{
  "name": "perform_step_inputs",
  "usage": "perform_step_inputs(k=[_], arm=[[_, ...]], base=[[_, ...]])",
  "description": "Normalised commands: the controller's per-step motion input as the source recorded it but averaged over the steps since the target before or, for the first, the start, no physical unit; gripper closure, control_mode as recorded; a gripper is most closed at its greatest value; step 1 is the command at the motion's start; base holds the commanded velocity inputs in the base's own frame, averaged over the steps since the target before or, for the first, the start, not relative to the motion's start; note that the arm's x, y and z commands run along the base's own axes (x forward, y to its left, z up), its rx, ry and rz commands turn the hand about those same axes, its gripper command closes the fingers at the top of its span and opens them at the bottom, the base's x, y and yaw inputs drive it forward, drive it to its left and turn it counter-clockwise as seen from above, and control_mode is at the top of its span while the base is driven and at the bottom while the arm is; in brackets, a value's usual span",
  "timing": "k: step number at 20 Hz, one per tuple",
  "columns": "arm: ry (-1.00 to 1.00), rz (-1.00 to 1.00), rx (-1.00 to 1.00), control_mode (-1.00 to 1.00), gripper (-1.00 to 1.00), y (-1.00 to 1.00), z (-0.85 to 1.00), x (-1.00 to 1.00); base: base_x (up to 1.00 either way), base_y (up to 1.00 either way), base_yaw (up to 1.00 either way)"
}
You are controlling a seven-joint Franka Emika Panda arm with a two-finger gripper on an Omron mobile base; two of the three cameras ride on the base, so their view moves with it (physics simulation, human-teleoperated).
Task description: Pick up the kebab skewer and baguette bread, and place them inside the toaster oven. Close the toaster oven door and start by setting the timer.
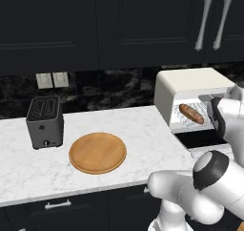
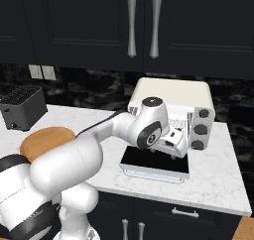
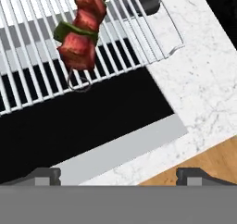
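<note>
The toaster oven (image 1: 190, 84) sits on the white marble counter (image 1: 143, 125) at about two o'clock from the round wooden board (image 1: 97, 152), well apart from it. Its door (image 2: 156, 163) hangs folded down flat, dark glass facing up, the pale handle bar along its near edge. Inside, the baguette bread (image 1: 191, 113) lies slantwise on the wire rack (image 3: 41, 42).

From the hand's own camera the kebab skewer (image 3: 83, 26) rests on that rack, its red meat chunks and a green piece running off towards twelve o'clock, and its thin wire loop end pointing down at six o'clock, near the rack's front edge.

The pincer (image 3: 118, 174) is released, its two dark tips spread wide with nothing between them, hovering over the lowered door and clear of the skewer.

A dark grey slot toaster (image 1: 45, 121) stands at ten o'clock from the board, near the wall.
</note>
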Motion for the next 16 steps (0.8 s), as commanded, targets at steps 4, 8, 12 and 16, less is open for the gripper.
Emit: perform_step_inputs(k=[4, 8, 12, 16], arm=[[0.03, -0.02, 0.0, -1.0, -1.0, 0.0, -0.47, -0.15], [0.0, 0.0, 0.0, -1.0, -1.0, 0.15, -0.32, 0.04], [0.0, 0.0, 0.0, -1.0, -1.0, 0.14, -0.18, 0.29], [0.03, 0.0, 0.04, -1.0, -1.0, -0.05, 0.0, 0.36]], base=[[0.0, 0.0, 0.0], [0.0, 0.0, 0.0], [0.0, 0.0, 0.0], [0.0, 0.0, 0.0]])
